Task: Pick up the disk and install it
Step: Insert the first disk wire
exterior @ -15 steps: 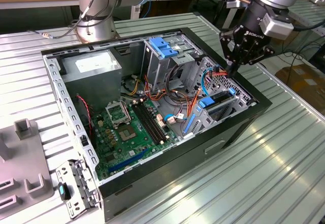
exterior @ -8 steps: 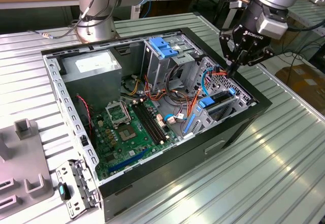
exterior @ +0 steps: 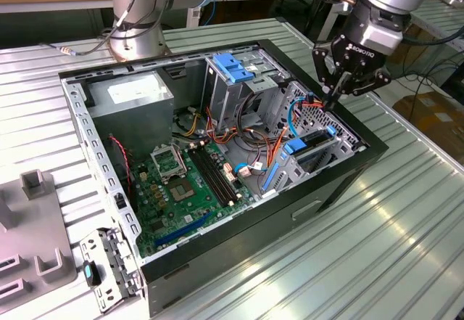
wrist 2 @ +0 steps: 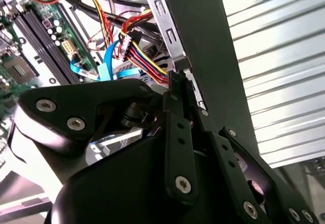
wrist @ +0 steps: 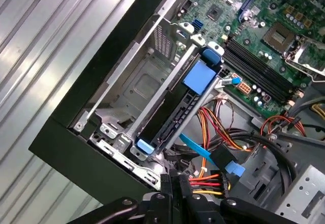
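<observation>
The disk sits on edge in the drive bay at the open computer case's corner on the exterior view's right. It is a dark slab with blue rails and blue end tabs. In the first wrist view the disk lies in the metal bay, with a blue tab at each end. My gripper hovers just above the bay's far end, shut, with a bundle of wires between its fingers. In both wrist views the black fingers are pressed together on the bundle of red, yellow and black wires.
Inside the case are a green motherboard, a grey power-supply box, a metal drive cage with a blue handle and loose cables. A second arm's base stands behind the case. A grey fixture and a metal bracket lie at the exterior view's left.
</observation>
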### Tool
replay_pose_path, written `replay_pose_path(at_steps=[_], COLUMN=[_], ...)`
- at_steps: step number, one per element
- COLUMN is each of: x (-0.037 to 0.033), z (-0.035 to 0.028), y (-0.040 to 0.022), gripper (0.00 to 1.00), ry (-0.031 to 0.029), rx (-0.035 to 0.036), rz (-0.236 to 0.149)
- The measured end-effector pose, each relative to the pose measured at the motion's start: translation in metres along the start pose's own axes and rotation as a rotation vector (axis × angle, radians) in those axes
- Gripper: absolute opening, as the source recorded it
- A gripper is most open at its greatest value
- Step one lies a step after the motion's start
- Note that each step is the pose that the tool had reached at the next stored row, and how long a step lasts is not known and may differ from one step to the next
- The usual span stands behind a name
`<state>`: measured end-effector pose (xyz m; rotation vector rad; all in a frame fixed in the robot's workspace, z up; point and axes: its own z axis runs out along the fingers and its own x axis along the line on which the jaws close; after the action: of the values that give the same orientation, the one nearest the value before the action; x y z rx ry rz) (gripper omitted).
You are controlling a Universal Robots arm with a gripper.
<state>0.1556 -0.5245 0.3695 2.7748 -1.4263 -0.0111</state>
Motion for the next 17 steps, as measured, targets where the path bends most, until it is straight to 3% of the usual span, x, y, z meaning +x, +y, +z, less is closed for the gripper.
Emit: replay_pose_path(at_steps=[4,10,17], x=[0.0,-0.0033,-0.0034], z=[0.0009,0.0011,0.0016], y=[0.0,0.0048,0.0048], gripper=[0.17,0.17,0.17], ry=[-0.0004,-0.0006,-0.0031], rx=[-0.0011,-0.0012,-0.0018], rz=[0.074,0.085,0.196])
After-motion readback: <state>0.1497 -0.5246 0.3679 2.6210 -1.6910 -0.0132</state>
